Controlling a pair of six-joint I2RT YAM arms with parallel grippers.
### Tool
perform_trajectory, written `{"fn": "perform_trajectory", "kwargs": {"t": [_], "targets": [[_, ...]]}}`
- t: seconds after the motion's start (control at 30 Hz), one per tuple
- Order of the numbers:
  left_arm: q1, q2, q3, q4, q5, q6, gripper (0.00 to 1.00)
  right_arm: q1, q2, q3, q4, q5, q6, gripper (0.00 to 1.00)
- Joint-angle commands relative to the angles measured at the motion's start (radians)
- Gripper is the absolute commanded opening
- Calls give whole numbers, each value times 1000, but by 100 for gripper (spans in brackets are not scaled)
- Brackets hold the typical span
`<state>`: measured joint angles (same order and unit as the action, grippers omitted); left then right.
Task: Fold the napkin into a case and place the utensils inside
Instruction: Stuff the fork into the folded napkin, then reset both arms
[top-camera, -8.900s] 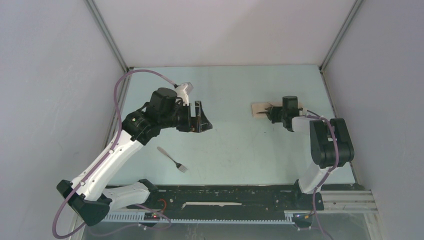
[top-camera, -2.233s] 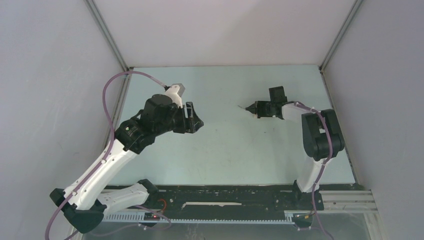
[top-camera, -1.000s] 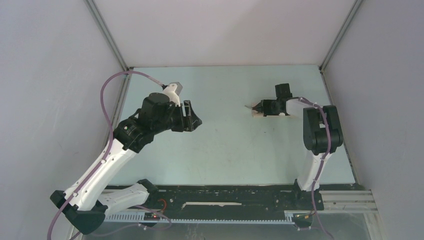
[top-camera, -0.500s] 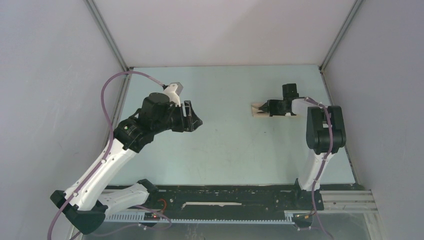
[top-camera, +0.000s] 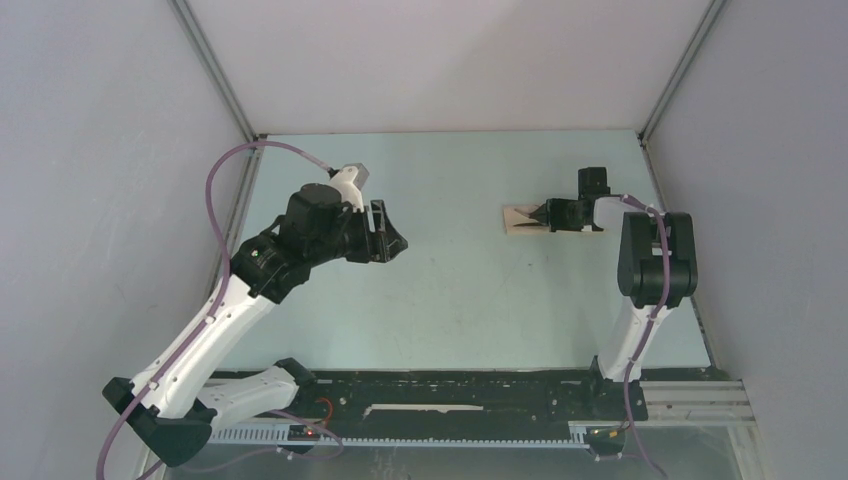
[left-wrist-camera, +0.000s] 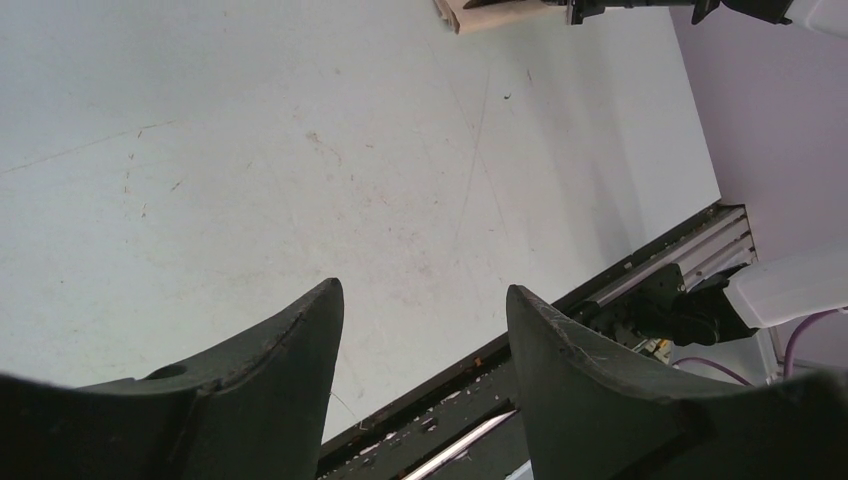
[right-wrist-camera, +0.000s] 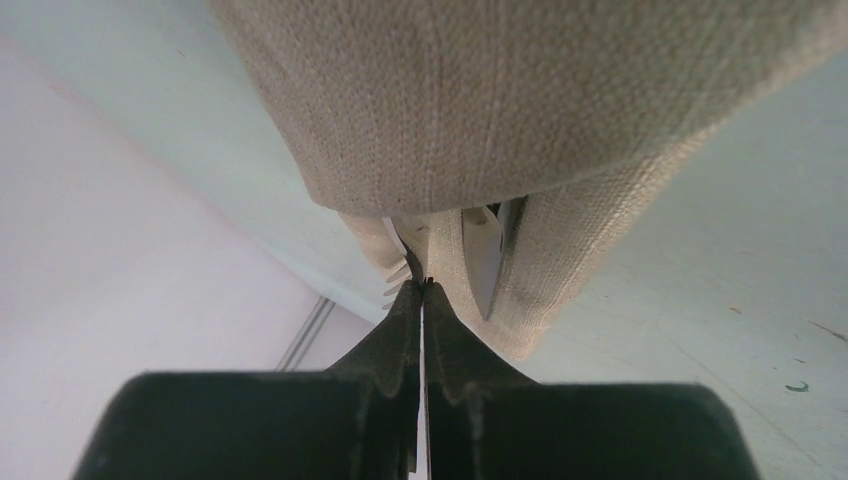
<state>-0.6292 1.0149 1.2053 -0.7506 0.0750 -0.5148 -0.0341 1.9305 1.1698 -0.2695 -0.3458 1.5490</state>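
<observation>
The napkin (right-wrist-camera: 480, 100) lies folded just ahead of your right gripper (right-wrist-camera: 421, 287), which is closed tight by the tucked utensils (right-wrist-camera: 484, 262), while your left gripper (left-wrist-camera: 422, 290) hangs open, empty.

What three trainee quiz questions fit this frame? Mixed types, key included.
1. True or false: the left arm's black fingers are clamped on something.
2. Where is the folded tan-beige cloth napkin? A: between the left arm's fingers. B: on the right half of the pale green table. C: on the table's near left corner.
3. Fill in: in the right wrist view, the right arm's black fingers are ____, with their tips at the napkin's end where the pale slim utensil tips show.

Key: 1 false (they are open and empty); 2 B; 3 shut.
</observation>
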Motion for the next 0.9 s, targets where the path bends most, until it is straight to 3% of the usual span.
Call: {"fn": "perform_trajectory", "kwargs": {"t": [0.0, 0.67, 0.8, 0.87], "targets": [[6, 2, 14, 34, 19, 6, 68, -15, -21, 32, 14, 5, -13, 0], [7, 17, 19, 42, 37, 3, 68, -21, 17, 31, 52, -15, -59, 5], [7, 11, 16, 42, 37, 2, 68, -18, -3, 31, 39, -5, -92, 22], [6, 10, 14, 42, 37, 2, 68, -17, -10, 30, 30, -14, -104, 25]]}}
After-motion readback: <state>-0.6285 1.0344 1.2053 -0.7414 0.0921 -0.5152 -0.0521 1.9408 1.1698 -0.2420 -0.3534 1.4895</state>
